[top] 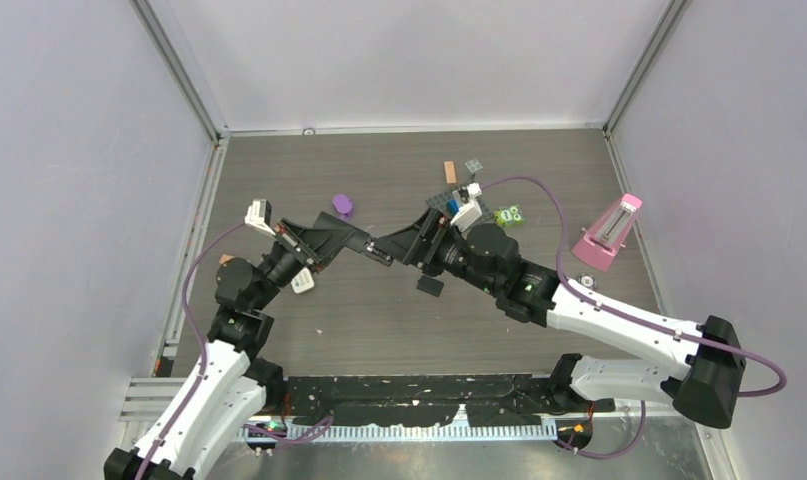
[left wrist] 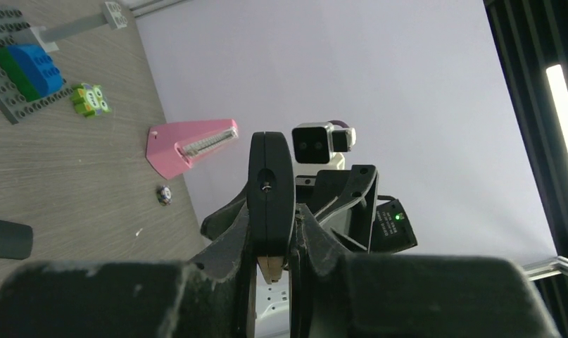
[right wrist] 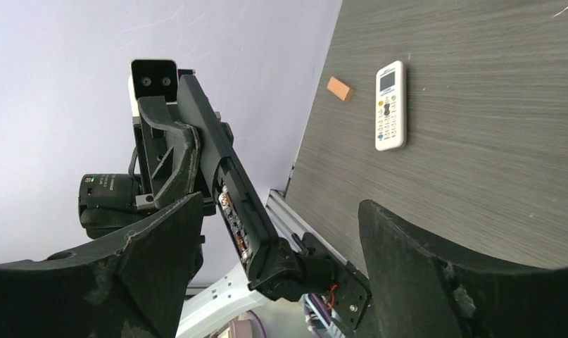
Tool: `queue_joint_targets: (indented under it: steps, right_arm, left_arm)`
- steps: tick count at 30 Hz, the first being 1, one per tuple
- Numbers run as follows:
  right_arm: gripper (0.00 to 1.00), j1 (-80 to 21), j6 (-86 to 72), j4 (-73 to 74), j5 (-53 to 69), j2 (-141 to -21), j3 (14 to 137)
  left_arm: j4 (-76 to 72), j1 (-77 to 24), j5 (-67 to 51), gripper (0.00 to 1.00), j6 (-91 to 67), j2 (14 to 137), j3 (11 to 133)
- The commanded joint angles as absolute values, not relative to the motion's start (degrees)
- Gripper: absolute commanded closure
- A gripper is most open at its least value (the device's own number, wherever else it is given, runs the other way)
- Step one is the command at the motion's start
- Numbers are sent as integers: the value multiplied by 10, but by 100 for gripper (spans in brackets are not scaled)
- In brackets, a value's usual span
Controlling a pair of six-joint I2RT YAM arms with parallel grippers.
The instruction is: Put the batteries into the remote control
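My left end effector [left wrist: 270,243] clamps the remote [right wrist: 224,190], long axis slanting from upper left to lower centre, open back facing my right end effector [right wrist: 281,232], spread wide and empty just beside it; batteries I can't spot

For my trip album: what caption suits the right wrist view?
Open right tool faces a black remote, battery bay uncovered, gripped by the left tool; white remote on table.

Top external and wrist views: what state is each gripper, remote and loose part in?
black remote: held off the table, battery bay uncovered.
left gripper: shut on black remote.
right gripper: open, empty.
black cover, likely the remote's: loose on table.
white remote: lying face up on table.
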State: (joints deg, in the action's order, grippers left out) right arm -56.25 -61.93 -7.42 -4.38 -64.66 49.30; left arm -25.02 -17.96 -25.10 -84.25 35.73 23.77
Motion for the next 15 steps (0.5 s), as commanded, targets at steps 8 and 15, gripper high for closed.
queue_joint_targets:
  steps: [8, 15]
  right_arm:
    - [13, -470, -479, 73, -50, -555, 501]
    - [16, -443, -227, 266, 60, -720, 564]
  left_arm:
    - [-148, -157, -244, 100, -715, 320, 265]
    - [6, -146, -187, 100, -668, 296, 283]
